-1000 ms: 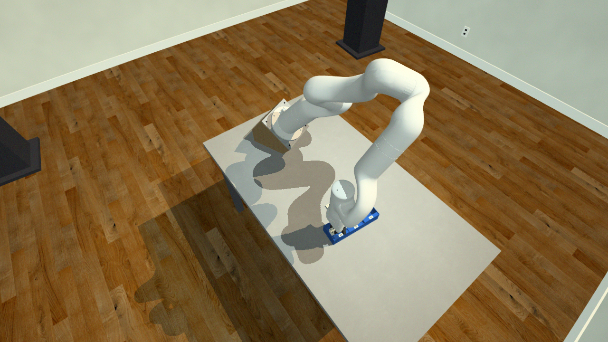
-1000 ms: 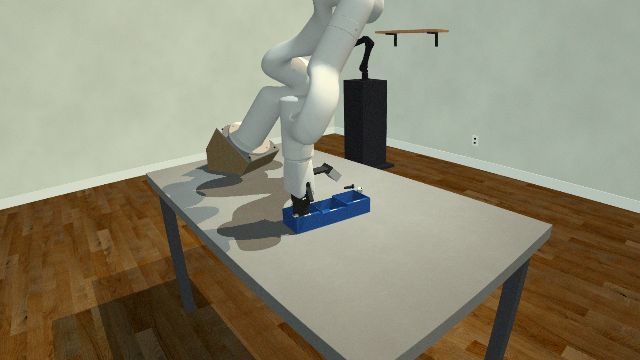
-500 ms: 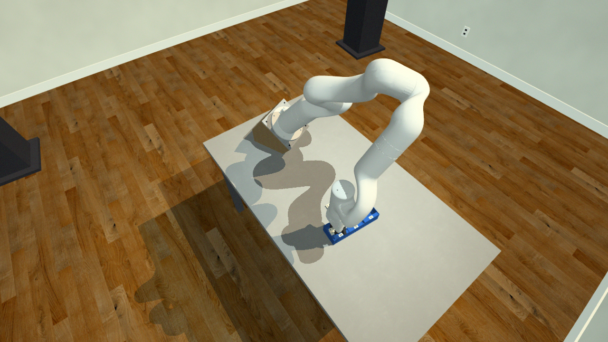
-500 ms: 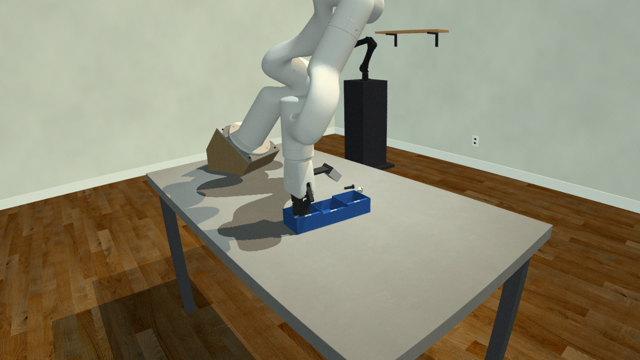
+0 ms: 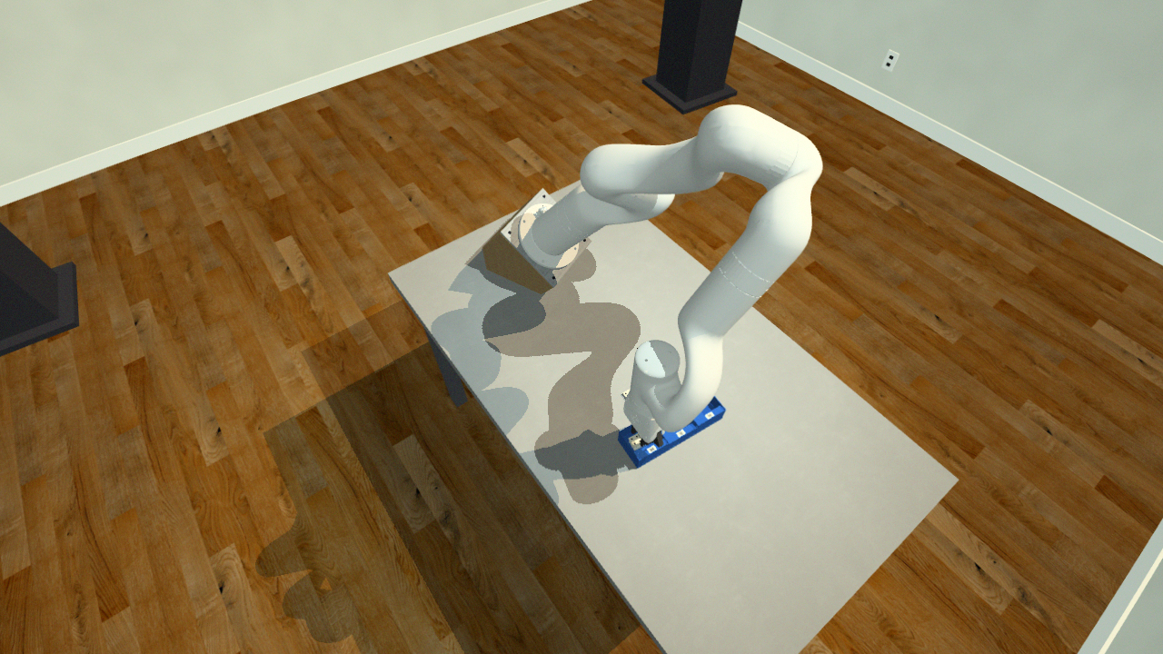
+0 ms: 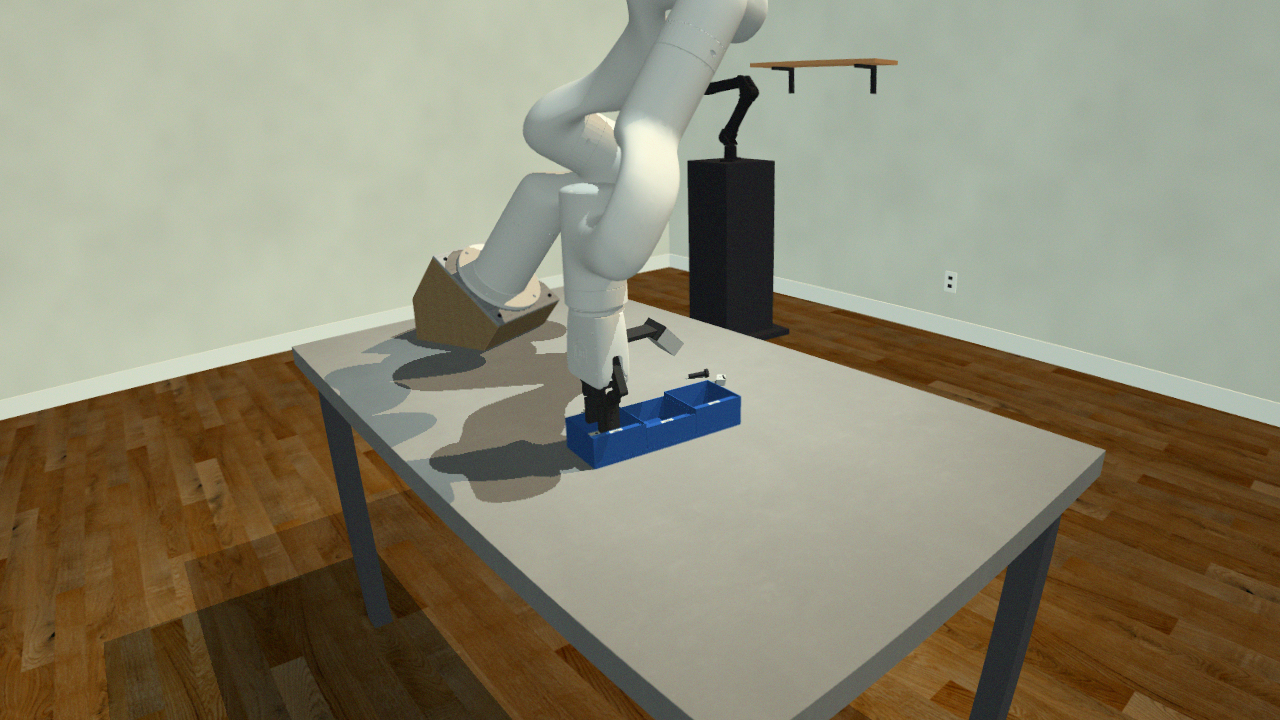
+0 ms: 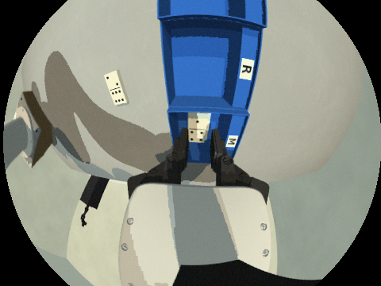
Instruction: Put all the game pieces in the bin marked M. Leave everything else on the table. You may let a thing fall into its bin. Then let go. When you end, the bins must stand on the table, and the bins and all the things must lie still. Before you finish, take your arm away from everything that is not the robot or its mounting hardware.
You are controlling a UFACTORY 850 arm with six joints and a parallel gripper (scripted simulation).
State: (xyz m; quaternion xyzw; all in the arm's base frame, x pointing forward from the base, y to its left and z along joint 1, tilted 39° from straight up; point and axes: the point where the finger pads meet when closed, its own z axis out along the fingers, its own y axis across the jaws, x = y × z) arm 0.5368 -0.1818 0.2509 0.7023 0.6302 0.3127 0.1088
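A blue row of three bins (image 5: 687, 429) (image 6: 680, 428) (image 7: 212, 66) marked H, R and M stands on the table. My gripper (image 5: 651, 440) (image 6: 604, 407) (image 7: 199, 137) hangs with its fingertips in the M bin (image 7: 231, 140) (image 6: 595, 445), the end one nearest the arm's shadow. Its fingers are slightly open. A cream domino (image 7: 197, 127) lies in the M bin just past the fingertips, and the fingers do not grip it. A second cream domino (image 7: 116, 88) lies flat on the table to the left of the bins in the wrist view.
A black bolt (image 6: 699, 373) with a small white piece (image 6: 720, 378) beside it lies on the table behind the H bin. A grey and black tool (image 7: 92, 193) lies behind the arm. The arm's wedge base (image 6: 465, 308) stands at the table's far corner.
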